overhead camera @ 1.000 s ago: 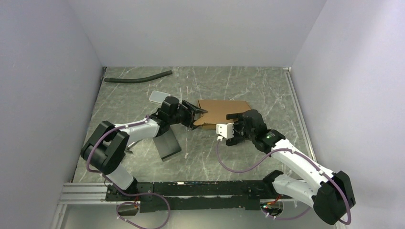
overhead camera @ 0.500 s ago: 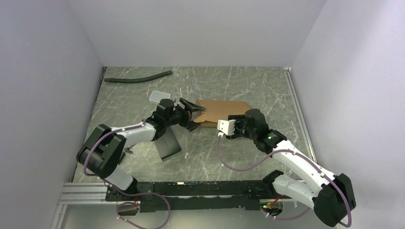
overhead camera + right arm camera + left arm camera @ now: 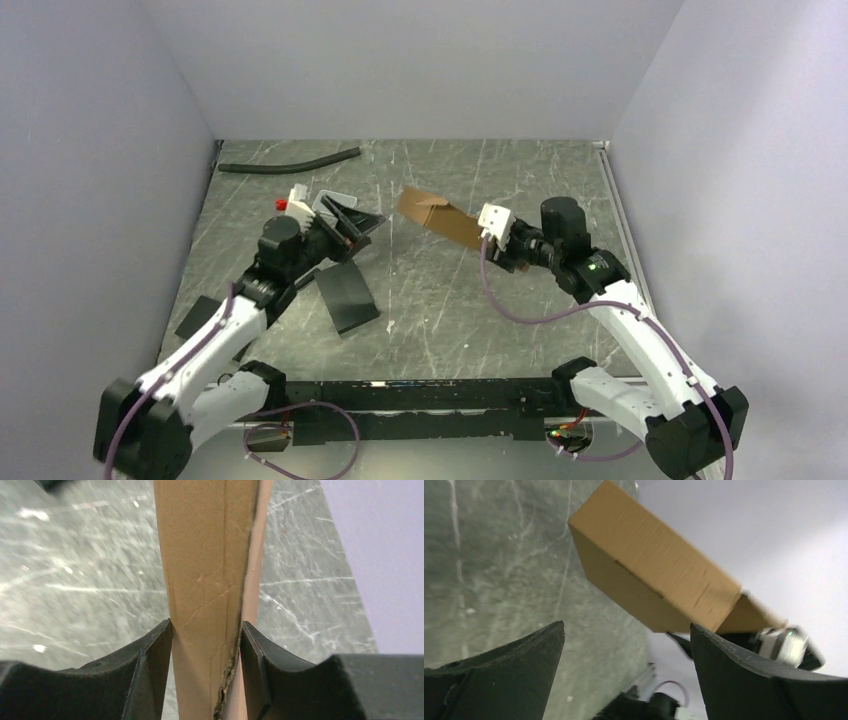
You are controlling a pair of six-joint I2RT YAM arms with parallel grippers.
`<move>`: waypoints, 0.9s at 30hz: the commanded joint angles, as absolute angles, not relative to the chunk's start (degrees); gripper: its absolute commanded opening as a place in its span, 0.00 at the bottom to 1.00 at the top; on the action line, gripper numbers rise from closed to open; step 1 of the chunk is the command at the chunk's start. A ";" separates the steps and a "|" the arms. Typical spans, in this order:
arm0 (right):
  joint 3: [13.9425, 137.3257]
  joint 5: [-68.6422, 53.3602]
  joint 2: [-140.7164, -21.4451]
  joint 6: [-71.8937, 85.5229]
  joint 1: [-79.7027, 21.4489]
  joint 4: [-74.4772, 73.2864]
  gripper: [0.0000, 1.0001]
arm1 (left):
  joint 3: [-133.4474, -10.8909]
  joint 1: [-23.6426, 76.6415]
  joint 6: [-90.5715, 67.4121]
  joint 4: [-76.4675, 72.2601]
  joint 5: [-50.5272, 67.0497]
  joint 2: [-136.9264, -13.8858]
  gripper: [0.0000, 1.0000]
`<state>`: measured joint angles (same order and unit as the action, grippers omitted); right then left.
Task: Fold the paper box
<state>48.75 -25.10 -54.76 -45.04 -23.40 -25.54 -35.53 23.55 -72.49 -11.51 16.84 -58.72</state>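
We see the plain brown cardboard paper box point(image 3: 440, 218) clamped in the right pincer point(image 3: 487, 246) above the desk, while the left pincer point(image 3: 348, 222) stands spread and empty.

From above, we find the paper box tilted and clear of the grey marbled desk point(image 3: 450, 310), right of its middle and toward the far edge. The left pincer is well apart from it over the desk's left half, with a flat black rectangular slab point(image 3: 347, 298) just on its near side, a second black slab point(image 3: 195, 316) near the left edge, and a black hose point(image 3: 290, 162) by the far left corner. In the left wrist view, we see both black fingers point(image 3: 499, 675) wide apart with nothing between them and the paper box point(image 3: 659, 570) well beyond. In the right wrist view, we see the fingers point(image 3: 150, 675) pressed on either side of the paper box point(image 3: 205, 555).
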 commanded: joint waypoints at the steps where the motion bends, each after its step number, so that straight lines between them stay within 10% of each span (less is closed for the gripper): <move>1: 58.53 -36.41 -57.41 -31.14 -20.38 -27.71 0.47 | -32.19 23.42 -52.88 -3.02 9.67 -46.02 0.99; 11: 65.43 -60.63 -71.69 -2.46 -6.51 -29.11 0.46 | -24.58 23.29 -47.39 -8.18 19.19 -39.04 1.00; 17: 50.78 -66.49 -73.33 24.91 -0.70 -5.42 0.48 | -24.53 23.29 -50.01 -12.43 23.49 -43.41 0.99; 27: 43.15 -66.95 -86.37 31.41 4.92 10.27 0.57 | -26.64 23.29 -52.83 -14.48 26.19 -53.09 0.99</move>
<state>44.29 -65.17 -82.63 28.10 4.91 -0.80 -23.86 23.53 -51.51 -11.57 23.31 -49.50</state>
